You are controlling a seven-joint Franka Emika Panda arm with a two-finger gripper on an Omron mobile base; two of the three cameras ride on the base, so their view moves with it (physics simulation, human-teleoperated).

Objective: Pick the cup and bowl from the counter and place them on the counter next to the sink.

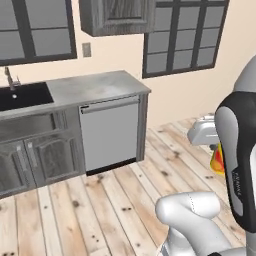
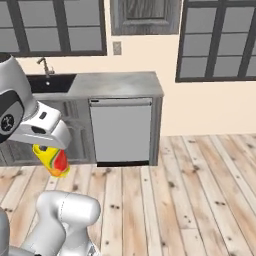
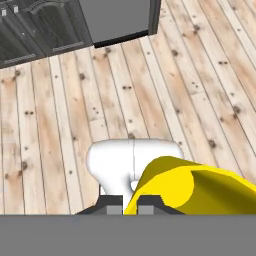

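Grey marbled stone counter (image 2: 120, 82) beside black recessed sink (image 2: 50, 83) sits ahead; end effector (image 2: 50, 150) clamped shut on small yellow tumbler cup (image 2: 54, 160), carrying it above floor. Next: reach counter, set down.

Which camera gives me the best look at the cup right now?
The right base view: the cup hangs under the gripper, side and red mark clear. The left base view shows a sliver behind the arm; the hand view shows a close yellow side.

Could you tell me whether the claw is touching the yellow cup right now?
Touching. In the right base view the cup hangs from the claw above the wooden floor; in the hand view its yellow wall sits against the fingertips.
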